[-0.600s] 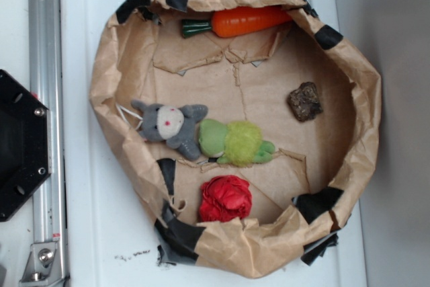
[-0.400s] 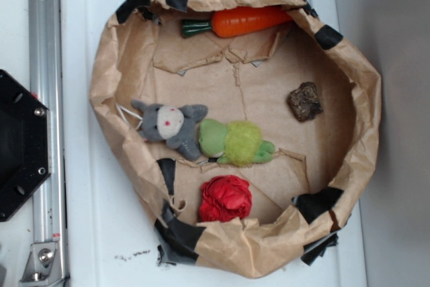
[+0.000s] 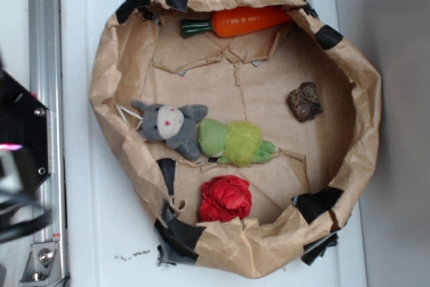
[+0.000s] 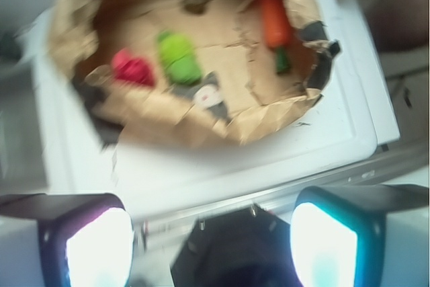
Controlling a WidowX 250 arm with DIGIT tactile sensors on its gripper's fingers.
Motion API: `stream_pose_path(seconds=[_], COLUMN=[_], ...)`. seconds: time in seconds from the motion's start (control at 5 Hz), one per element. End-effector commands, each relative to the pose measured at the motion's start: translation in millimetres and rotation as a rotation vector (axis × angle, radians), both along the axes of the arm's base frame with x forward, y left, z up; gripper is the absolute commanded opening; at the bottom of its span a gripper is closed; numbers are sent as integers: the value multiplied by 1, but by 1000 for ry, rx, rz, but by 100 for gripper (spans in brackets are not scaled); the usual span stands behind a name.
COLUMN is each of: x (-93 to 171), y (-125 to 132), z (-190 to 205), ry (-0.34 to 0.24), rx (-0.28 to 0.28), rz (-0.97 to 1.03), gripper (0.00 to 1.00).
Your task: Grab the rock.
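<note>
The rock [image 3: 305,101] — small, dark, bumpy — lies alone on brown paper.

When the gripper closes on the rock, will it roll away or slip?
The rock looks lumpy and angular, so it probably will not roll. Its rough surface should grip well, and it is likely stiff and heavy for its size.

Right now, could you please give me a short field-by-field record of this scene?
container: crumpled brown paper nest with black tape on a white tray
target: small dark rough rock, right side, nothing touching it
other contents: orange toy carrot at top; grey plush animal and green plush toy in the middle; wrinkly red ball at bottom
gripper: open, outside the nest, view blurred
</note>
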State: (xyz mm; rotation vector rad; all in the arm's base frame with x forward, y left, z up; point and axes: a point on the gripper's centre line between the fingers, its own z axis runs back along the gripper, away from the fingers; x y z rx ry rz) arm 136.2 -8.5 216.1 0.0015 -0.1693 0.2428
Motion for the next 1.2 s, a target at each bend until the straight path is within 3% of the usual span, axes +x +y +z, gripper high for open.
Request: stream_pose_path(seconds=[0.0,0.2,0.4,0.6,0.8,1.0], x=[88,128,150,163,180,204], y=[11,5,5,4,4,8], z=[-58,-77,-107,-145,-152,-141], ry=[-96,-157,-161,-121,-130,-160], rx=[50,21,34,28,0,14], rz=[-74,-168,-227,-266,-295,-298], gripper=[100,100,100,100,100,100])
